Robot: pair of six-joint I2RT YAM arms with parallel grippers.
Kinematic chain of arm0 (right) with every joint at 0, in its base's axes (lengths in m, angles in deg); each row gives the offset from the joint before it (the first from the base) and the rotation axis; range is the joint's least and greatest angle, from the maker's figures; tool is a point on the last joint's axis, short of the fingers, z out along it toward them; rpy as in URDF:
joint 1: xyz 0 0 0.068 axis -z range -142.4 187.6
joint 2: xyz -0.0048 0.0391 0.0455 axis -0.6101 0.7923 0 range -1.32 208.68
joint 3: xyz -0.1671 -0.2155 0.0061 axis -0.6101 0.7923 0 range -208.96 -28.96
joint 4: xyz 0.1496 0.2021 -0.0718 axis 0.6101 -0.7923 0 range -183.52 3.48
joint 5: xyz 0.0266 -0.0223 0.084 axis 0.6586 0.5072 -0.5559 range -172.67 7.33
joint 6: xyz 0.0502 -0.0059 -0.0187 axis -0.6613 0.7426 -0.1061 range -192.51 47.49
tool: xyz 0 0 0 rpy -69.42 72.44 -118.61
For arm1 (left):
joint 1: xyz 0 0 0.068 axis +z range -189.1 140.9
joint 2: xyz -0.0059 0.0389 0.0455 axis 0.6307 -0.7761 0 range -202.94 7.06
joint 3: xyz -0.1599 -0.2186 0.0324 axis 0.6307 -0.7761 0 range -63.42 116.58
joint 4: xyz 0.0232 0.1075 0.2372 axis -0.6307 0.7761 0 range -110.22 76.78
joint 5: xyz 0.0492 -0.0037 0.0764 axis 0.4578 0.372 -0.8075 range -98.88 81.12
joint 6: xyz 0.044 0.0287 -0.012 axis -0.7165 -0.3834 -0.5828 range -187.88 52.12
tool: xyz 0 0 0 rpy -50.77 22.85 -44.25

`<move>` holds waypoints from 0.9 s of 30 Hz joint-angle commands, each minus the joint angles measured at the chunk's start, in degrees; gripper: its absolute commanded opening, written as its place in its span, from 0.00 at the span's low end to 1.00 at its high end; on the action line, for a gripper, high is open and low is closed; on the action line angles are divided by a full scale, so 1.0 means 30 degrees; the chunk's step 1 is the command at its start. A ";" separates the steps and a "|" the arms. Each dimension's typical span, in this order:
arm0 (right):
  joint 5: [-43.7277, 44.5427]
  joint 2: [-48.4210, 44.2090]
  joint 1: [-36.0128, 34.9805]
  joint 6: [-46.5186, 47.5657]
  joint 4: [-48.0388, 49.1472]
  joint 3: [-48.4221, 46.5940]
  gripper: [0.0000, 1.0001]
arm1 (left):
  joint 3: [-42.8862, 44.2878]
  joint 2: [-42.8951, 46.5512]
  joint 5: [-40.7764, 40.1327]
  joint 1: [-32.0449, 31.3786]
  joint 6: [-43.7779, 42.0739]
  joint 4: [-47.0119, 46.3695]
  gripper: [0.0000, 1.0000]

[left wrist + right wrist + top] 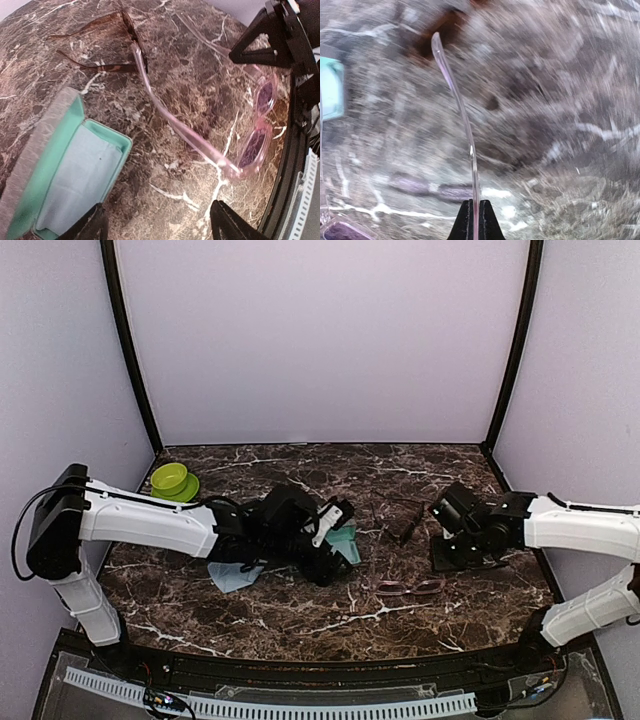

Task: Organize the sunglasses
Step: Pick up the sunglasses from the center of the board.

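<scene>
My right end effector (pixel 473 210) was closed on one temple (pixel 462 120) of the pink pair (pixel 260 125), pinching the thin clear-pink arm close to the hinge. The free tip of that temple pointed away from the fingers, and a purple lens showed at the lower left corner of the wrist view. That view was blurred, and I could not tell whether the frame was lifted or resting on the dark marbled surface (pixel 300 610).

My left end effector (pixel 162 225) was open and held nothing. Its two black fingers sat apart above bare surface, between the case (pixel 30 165) and the pink pair.

The case lay open, grey outside with a teal lining, just beside the left fingers. The brown pair (pixel 115 45) lay beyond it with temples unfolded, touching or nearly touching the tip of the pink pair's other temple.

I judged the step in hand to be picking up the pink pair for stowing. The next move would call for carrying it across to the open case without snagging the brown pair, and getting its temples folded so it fits.

Counted: two pairs of sunglasses. One open case for certain; a dark shape under the right arm was too unclear to name. Two light blue cloths, one cloth (pixel 75 185) inside the case, another cloth (pixel 235 575) on the surface under the left arm. One green bowl (pixel 173 480) at the far left.
</scene>
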 commanded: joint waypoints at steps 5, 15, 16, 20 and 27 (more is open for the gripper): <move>0.0264 0.2581 -0.1378 0.4509 0.3183 -0.3208 0.00 | -0.0309 0.3054 0.3545 0.2584 0.2155 -0.0233 0.72; -0.1197 0.4030 -0.1446 0.6179 0.5729 -0.4349 0.00 | -0.1458 0.3697 0.4860 0.2905 0.5322 -0.0486 0.72; -0.1278 0.4120 -0.1440 0.6213 0.5773 -0.4396 0.00 | -0.1535 0.3653 0.4876 0.2905 0.5518 -0.0487 0.72; -0.1540 0.4164 -0.1424 0.6170 0.6222 -0.4352 0.00 | -0.1635 0.3401 0.5021 0.2905 0.6108 -0.0484 0.72; -0.1662 0.4127 -0.1429 0.5964 0.6383 -0.4272 0.00 | -0.1468 0.2833 0.5456 0.2876 0.6211 -0.0661 0.71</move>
